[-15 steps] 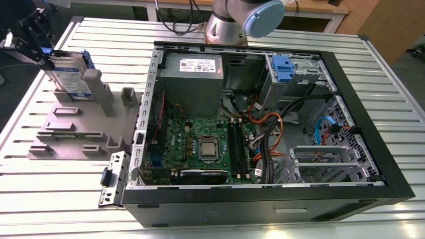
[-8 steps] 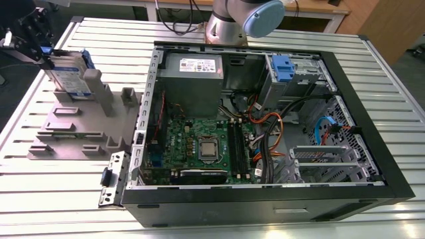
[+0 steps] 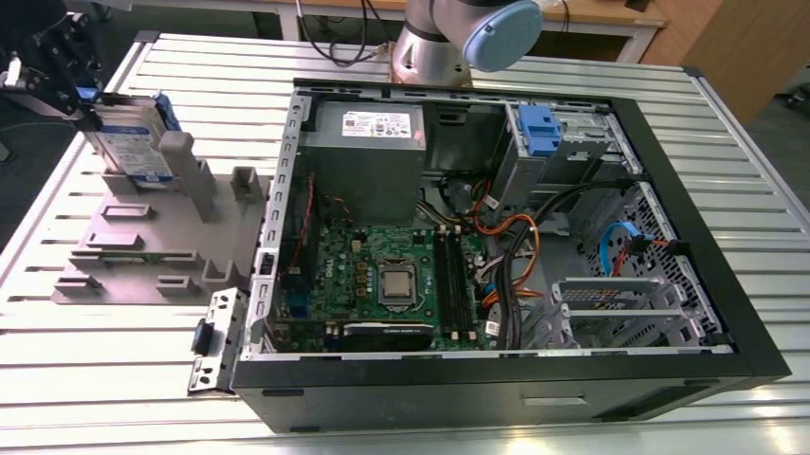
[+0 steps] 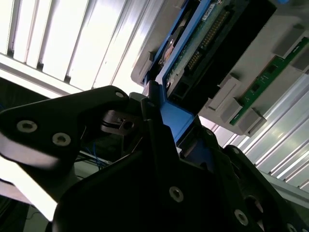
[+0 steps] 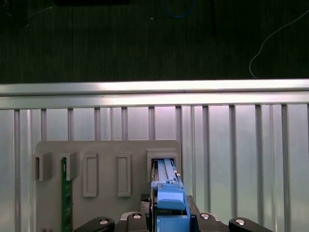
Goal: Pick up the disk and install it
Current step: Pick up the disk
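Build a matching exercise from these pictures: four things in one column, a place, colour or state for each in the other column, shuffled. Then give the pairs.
Things
1. disk
2. gripper
3. power supply
4. motherboard

Descriptions
A. green, lying flat inside the computer case
B. grey box with a white sticker, inside the case
C. standing upright in the grey holder beside the case
D. clamped on the blue bracket

Pairs: 1-C, 2-D, 3-B, 4-A
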Robot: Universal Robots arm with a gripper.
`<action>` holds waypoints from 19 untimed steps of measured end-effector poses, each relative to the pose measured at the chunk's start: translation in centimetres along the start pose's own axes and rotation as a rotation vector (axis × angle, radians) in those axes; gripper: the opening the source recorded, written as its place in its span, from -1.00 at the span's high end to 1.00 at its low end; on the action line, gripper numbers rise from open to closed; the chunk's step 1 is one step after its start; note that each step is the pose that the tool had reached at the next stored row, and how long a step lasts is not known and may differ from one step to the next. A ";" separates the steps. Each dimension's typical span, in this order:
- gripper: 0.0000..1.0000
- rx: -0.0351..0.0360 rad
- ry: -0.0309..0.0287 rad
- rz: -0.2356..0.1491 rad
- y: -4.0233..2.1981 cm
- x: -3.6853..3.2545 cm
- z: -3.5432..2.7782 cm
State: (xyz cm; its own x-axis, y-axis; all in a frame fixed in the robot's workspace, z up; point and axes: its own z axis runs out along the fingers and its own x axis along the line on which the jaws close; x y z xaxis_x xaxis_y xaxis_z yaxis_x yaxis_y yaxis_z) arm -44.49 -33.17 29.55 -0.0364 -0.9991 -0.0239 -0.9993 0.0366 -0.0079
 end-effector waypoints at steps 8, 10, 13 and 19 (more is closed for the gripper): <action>0.27 0.0001 -0.0001 0.000 -0.01 -0.01 -0.40; 0.27 0.0002 -0.0001 0.000 -0.01 -0.01 -0.44; 0.27 -0.0001 0.0000 0.000 0.00 -0.02 -0.57; 0.27 0.0000 0.0000 0.000 -0.01 -0.02 -0.90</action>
State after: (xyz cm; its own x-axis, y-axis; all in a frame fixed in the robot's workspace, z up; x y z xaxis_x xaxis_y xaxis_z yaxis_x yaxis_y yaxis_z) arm -44.48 -33.17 30.45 -0.0364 -0.9991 -0.0240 -0.9993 0.0366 -0.0079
